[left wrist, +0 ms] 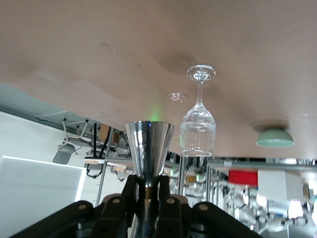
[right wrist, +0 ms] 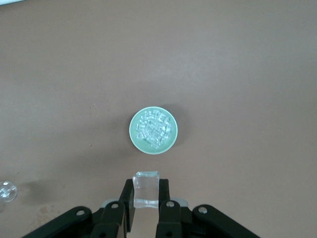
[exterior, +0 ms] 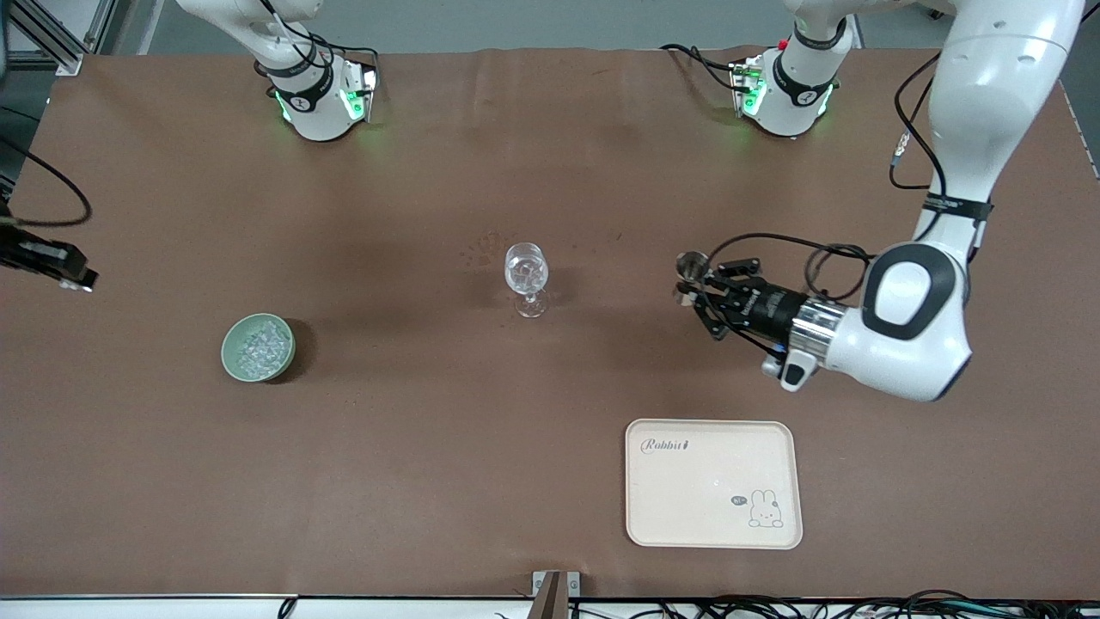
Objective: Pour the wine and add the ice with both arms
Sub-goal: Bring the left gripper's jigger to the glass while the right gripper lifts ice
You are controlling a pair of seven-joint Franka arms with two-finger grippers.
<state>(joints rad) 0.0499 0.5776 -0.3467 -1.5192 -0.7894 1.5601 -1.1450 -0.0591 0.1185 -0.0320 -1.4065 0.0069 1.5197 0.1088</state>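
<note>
A stemmed glass [exterior: 526,273] stands mid-table with clear glinting lumps in its bowl; the left wrist view also shows the glass [left wrist: 198,128]. My left gripper [exterior: 694,292] hangs over the table beside the glass, toward the left arm's end. It is shut on the stem of a steel cone-shaped measuring cup [exterior: 690,265], which is held upright. My right gripper [right wrist: 146,184] is high over the table by a green bowl [right wrist: 134,135] of ice [right wrist: 153,128]. It is shut on one clear ice cube [right wrist: 146,192].
The green bowl [exterior: 230,354] sits toward the right arm's end, nearer the front camera than the glass. A cream tray [exterior: 713,516] with a rabbit picture lies near the front edge, below the left gripper. Brown mat covers the table.
</note>
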